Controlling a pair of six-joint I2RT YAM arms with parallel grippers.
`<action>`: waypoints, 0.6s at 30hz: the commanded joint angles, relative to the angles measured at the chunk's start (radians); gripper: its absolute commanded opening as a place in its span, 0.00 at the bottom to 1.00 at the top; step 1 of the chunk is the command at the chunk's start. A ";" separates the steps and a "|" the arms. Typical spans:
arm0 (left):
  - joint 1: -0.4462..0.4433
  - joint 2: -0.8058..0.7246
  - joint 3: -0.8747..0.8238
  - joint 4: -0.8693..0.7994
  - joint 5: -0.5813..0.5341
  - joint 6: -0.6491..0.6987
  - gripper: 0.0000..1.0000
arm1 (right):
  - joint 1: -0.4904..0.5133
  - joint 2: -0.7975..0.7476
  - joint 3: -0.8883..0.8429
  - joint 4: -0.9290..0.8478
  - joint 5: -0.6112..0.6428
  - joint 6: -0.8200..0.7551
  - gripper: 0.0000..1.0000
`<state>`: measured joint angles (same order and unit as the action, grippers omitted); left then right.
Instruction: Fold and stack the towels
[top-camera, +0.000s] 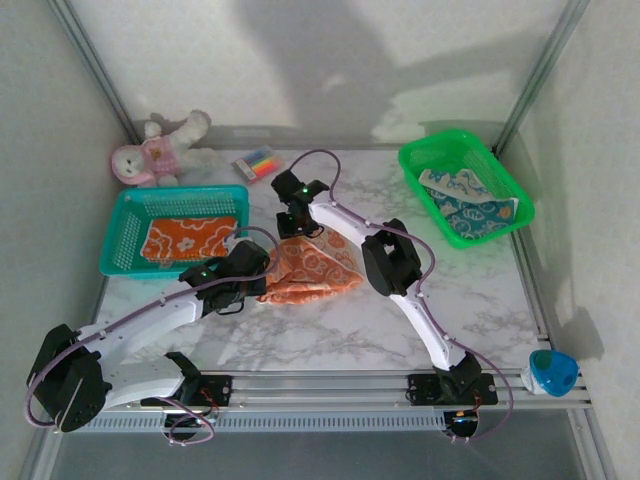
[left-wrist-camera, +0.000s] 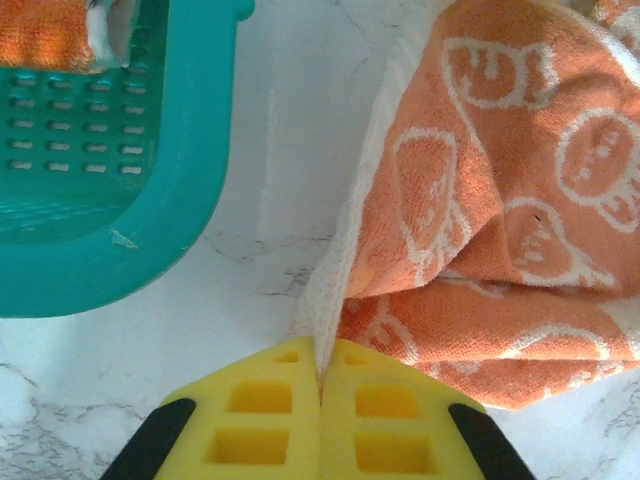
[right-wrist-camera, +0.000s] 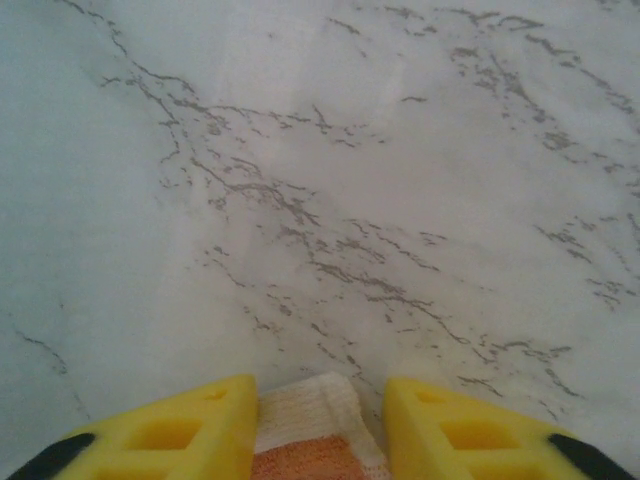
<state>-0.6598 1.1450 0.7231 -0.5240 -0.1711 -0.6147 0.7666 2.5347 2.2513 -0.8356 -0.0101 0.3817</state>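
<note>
An orange towel with white cartoon prints (top-camera: 312, 270) is seen lying crumpled and partly doubled over at the middle of the marble-patterned table (top-camera: 480, 290), between the two arms. In the left wrist view the same towel (left-wrist-camera: 500, 200) is spread to the right, its white hem running down into the left tool (left-wrist-camera: 322, 360), whose yellow fingers are pressed together on that edge. From above, the left tool (top-camera: 262, 282) is found at the towel's left side, just beside the teal basket (top-camera: 120, 235).

The right tool (top-camera: 297, 230) is placed at the towel's far edge. In the right wrist view its fingers (right-wrist-camera: 190, 425) are held partly apart, and a white-hemmed corner of the towel (right-wrist-camera: 315, 440) is seen lying between them on the table (right-wrist-camera: 350, 200), so that the right tool (right-wrist-camera: 320, 395) is not clamped on it.

A second orange towel (top-camera: 190, 238) is laid flat in the teal basket, whose rim (left-wrist-camera: 190, 150) is also shown by the left wrist camera. A white towel with blue prints (top-camera: 470, 205) is held in a green basket (top-camera: 420, 165) at the far right. A pink-and-white plush toy (top-camera: 160, 150) and a pack of coloured markers (top-camera: 257, 163) are set at the far edge, and a small blue object (top-camera: 552, 372) at the near right.
</note>
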 joint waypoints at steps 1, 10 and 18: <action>0.000 -0.023 -0.017 0.002 0.008 -0.020 0.00 | 0.029 -0.014 -0.060 -0.025 -0.010 0.033 0.26; 0.000 -0.038 -0.022 0.002 0.003 -0.026 0.00 | 0.032 -0.084 -0.127 0.007 -0.002 0.082 0.00; 0.000 -0.054 0.059 -0.010 -0.039 -0.010 0.00 | 0.023 -0.270 -0.146 0.034 0.122 0.088 0.00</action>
<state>-0.6598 1.1133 0.7238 -0.5228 -0.1753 -0.6258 0.7898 2.4016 2.1128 -0.8013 0.0433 0.4580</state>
